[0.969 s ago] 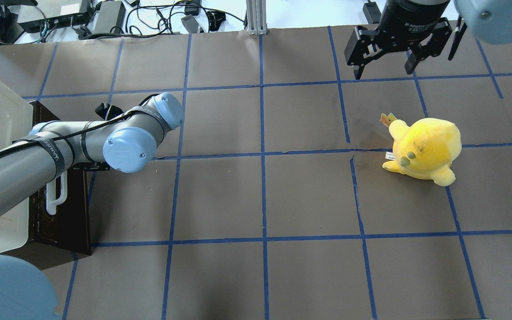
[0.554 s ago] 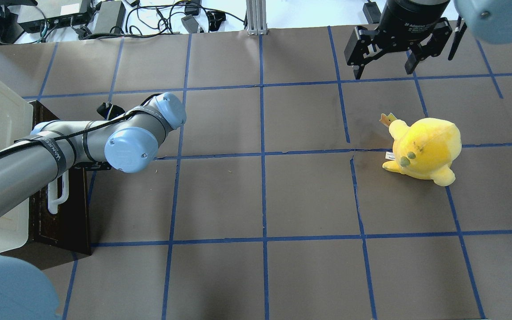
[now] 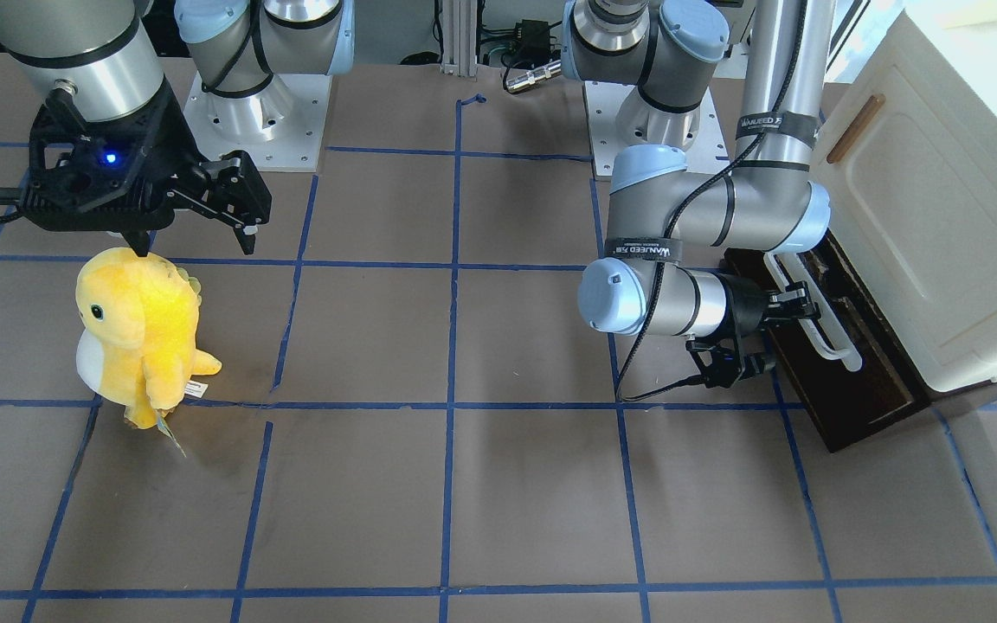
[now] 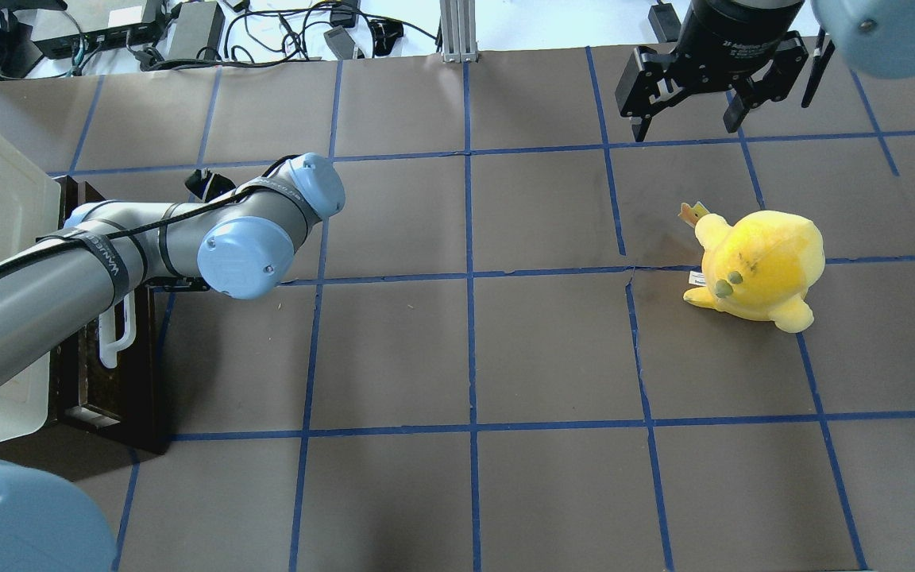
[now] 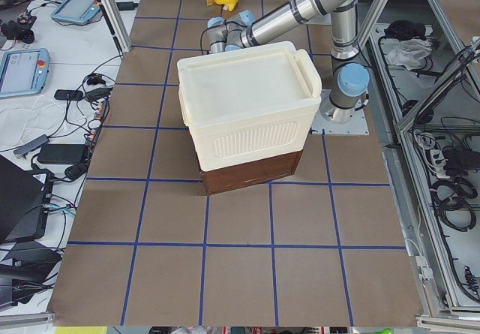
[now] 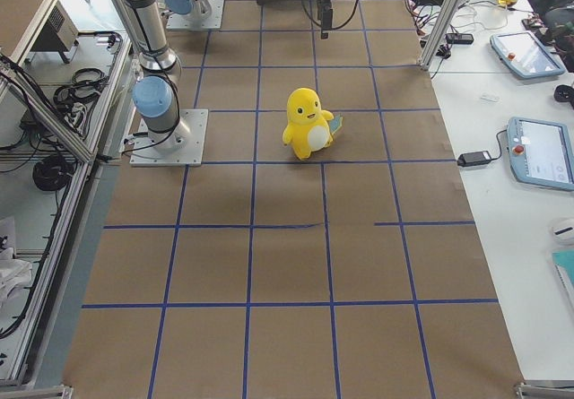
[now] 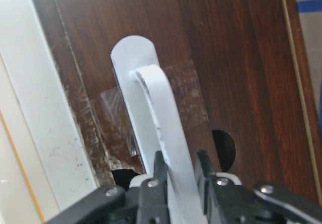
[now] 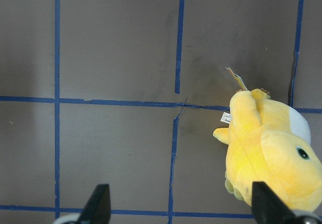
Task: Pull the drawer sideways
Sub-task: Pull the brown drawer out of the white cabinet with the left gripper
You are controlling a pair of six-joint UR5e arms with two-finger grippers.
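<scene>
You have the left gripper (image 7: 180, 164) clamped on the white bar handle (image 7: 158, 113) of the drawer (image 3: 853, 394), its fingers pinching the bar from either side near its middle. The drawer sits at the foot of the cream cabinet (image 3: 923, 216), at the left edge of the table (image 4: 465, 357). Its dark front seems to stand a little proud of the cabinet face, though the left arm covers much of it from overhead. Your right gripper (image 4: 686, 131) hangs above the table's far right part, jaws spread wide and holding nothing. The yellow plush toy (image 4: 759, 266) stands upright near it, clear of the fingers
</scene>
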